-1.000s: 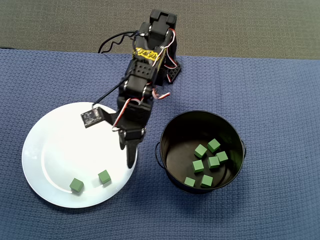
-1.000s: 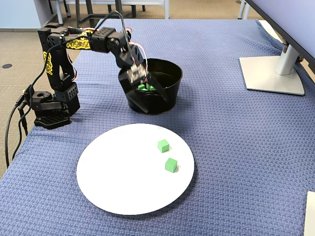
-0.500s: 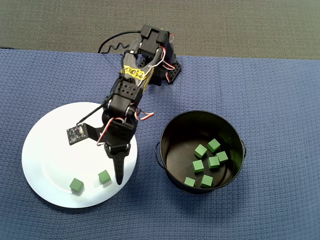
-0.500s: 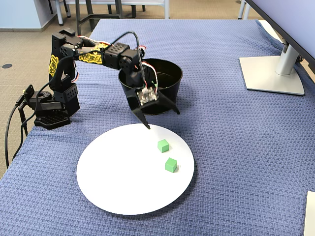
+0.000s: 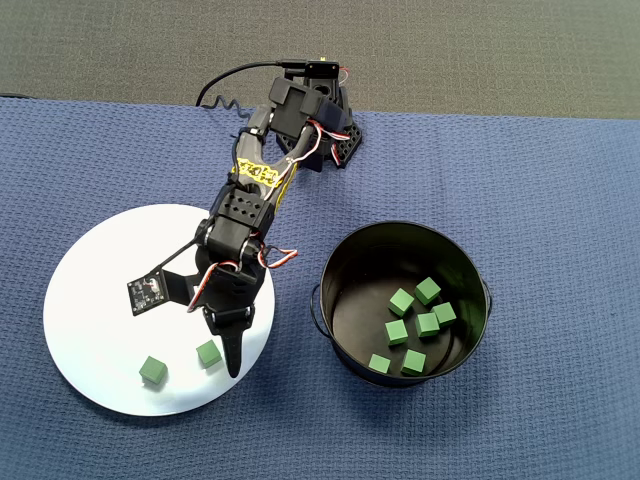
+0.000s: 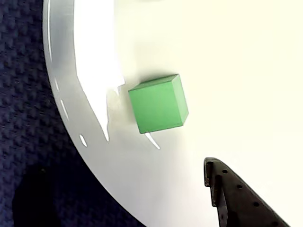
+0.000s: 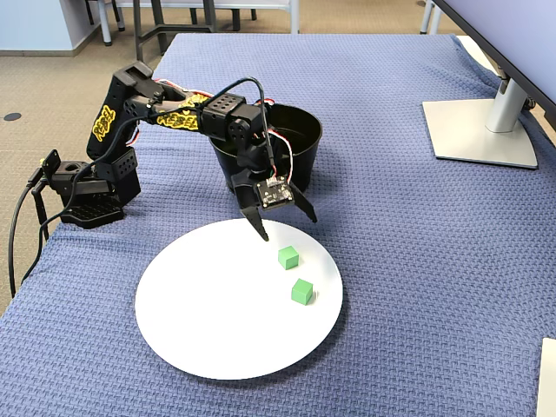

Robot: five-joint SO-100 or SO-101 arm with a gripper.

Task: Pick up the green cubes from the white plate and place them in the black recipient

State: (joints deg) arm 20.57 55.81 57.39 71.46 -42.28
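Overhead view first: your blue cloth [image 5: 560, 200] covers the whole table, and on it sit the two big items, the white plate [image 5: 90, 300] on the left and the black pot [image 5: 345, 260] to its right, close together but not touching. You can see the same pair in the fixed view, plate [image 7: 208, 321] in front and pot [image 7: 304, 130] behind it. The black arm [image 5: 245, 215] reaches from its base at the top edge of the cloth out over the plate's right side. At the right of the fixed view stands a monitor foot [image 7: 478, 130], well away from everything.

Your gripper [image 7: 280, 222] hangs above the far part of the plate with its fingers spread apart and nothing between them. In the wrist view one dark finger [image 6: 236, 198] shows at the lower right, over the plate [image 6: 246, 71], apart from the cube there.

Two green cubes lie on the plate: one [image 5: 209, 353] just beside the finger tip in the overhead view, also seen close up [image 6: 158, 104] near the plate's rim, the other [image 5: 152, 371] a little to its left. Seven more cubes [image 5: 415, 325] lie loose on the pot's floor.
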